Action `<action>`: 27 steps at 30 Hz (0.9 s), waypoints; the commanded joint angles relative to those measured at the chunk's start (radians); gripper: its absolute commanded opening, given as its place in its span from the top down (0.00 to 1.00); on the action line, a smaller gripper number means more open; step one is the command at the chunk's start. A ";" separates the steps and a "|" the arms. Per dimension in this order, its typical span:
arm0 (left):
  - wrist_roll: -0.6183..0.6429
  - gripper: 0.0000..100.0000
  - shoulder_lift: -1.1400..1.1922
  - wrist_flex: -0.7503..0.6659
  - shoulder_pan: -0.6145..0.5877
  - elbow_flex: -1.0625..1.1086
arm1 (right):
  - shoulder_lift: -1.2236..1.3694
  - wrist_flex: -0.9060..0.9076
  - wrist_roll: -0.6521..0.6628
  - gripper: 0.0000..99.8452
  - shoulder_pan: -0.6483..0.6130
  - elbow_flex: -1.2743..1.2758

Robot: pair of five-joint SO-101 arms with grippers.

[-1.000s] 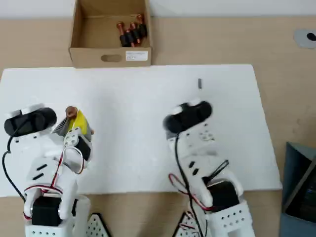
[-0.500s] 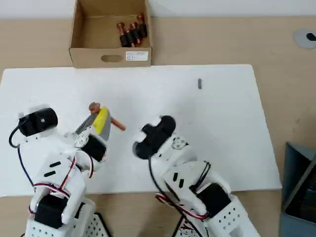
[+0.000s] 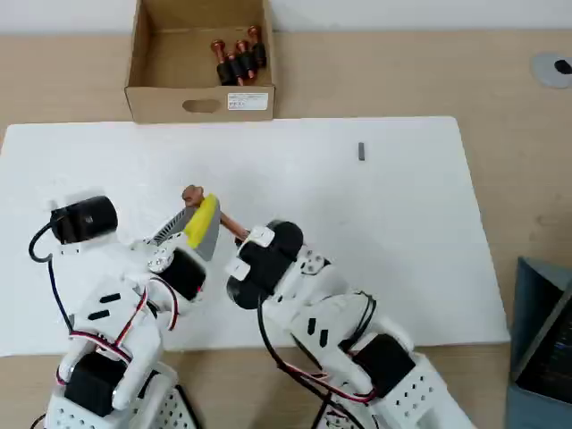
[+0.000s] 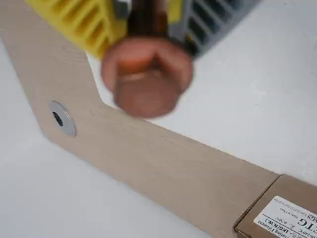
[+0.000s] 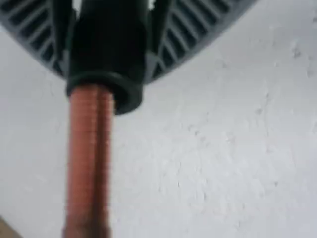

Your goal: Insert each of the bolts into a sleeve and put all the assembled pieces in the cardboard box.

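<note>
My left gripper (image 3: 202, 218), with one yellow and one grey finger, is shut on a copper bolt (image 3: 194, 196) above the white mat. The bolt's round head (image 4: 147, 75) faces the left wrist camera, and its threaded shaft (image 3: 231, 224) points at the right arm. My right gripper (image 3: 249, 240) is shut on a black sleeve (image 5: 109, 49). In the right wrist view the threaded shaft (image 5: 89, 158) enters the sleeve's open end. The cardboard box (image 3: 143, 63) stands at the back left and holds several assembled pieces (image 3: 239, 59).
A white mat (image 3: 393, 232) covers the wooden table (image 3: 402, 76). On the mat at the back right lies a small dark piece (image 3: 361, 151). A grey bin (image 3: 541, 349) stands at the right edge. A round grey disc (image 3: 554, 68) sits far right.
The left arm has carried the bolt rightwards towards the mat's middle. The right arm has swung left and towards my base until its sleeve met the bolt's shaft.
</note>
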 commanded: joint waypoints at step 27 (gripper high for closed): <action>-0.087 1.00 -0.012 0.095 0.100 -0.028 | -0.010 -0.028 0.068 0.99 -0.008 -0.076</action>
